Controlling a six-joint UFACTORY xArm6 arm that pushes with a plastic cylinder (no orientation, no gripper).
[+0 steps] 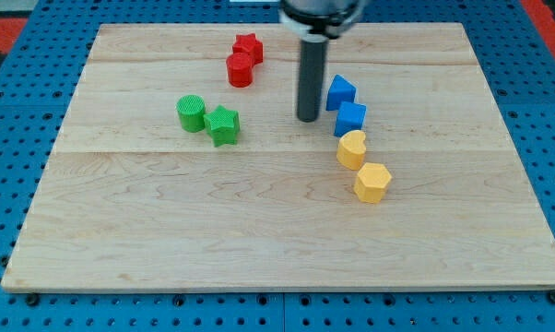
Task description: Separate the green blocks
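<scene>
A green cylinder (192,112) and a green star (223,124) sit side by side and touching, left of the board's middle. My tip (307,119) stands on the board to the right of the green star, well apart from it, and just left of the two blue blocks.
A red star (248,47) and a red cylinder (241,69) touch near the view's top. Two blue blocks (340,91) (350,117) sit right of my tip. Below them lie a yellow heart-like block (351,148) and a yellow hexagon (372,182). The wooden board (167,240) lies on a blue pegboard.
</scene>
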